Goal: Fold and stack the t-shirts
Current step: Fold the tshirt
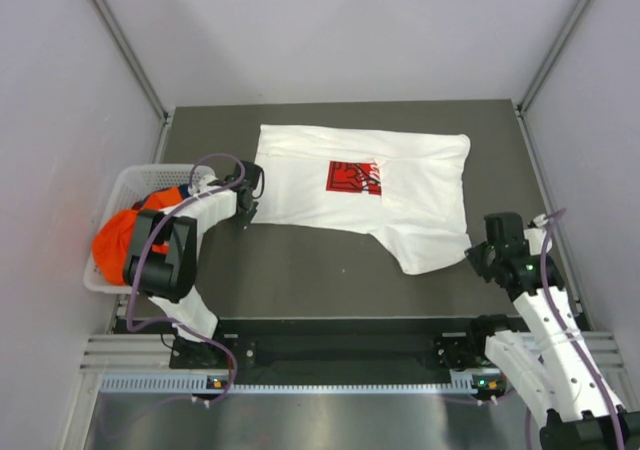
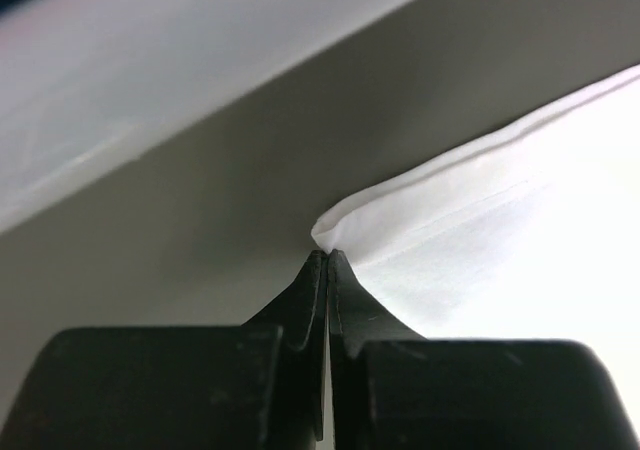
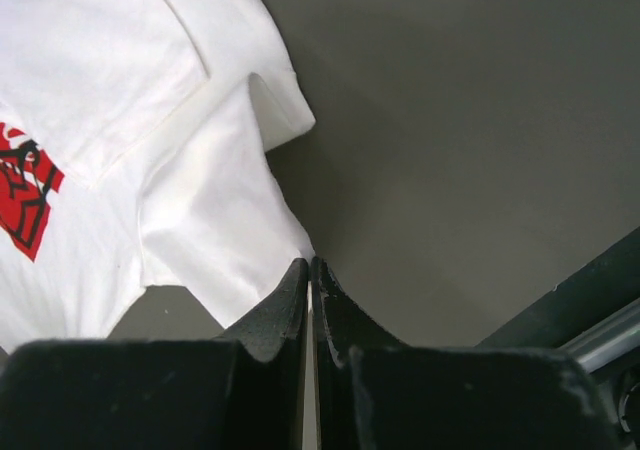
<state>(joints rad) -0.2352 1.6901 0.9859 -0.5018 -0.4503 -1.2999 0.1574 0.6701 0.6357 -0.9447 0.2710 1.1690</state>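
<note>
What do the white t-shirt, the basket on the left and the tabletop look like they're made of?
The white t-shirt looks like soft matte knit cloth: it creases and has stitched hems. The basket is probably white plastic, given its rigid lattice walls. The tabletop is a dark grey, smooth matte sheet; material unclear.

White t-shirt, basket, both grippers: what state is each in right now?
white t-shirt: spread out on the table, print up
orange t-shirt: bunched up in the basket
basket: upright, not empty
left gripper: shut on the white t-shirt's corner
right gripper: shut on the white t-shirt's edge
</note>
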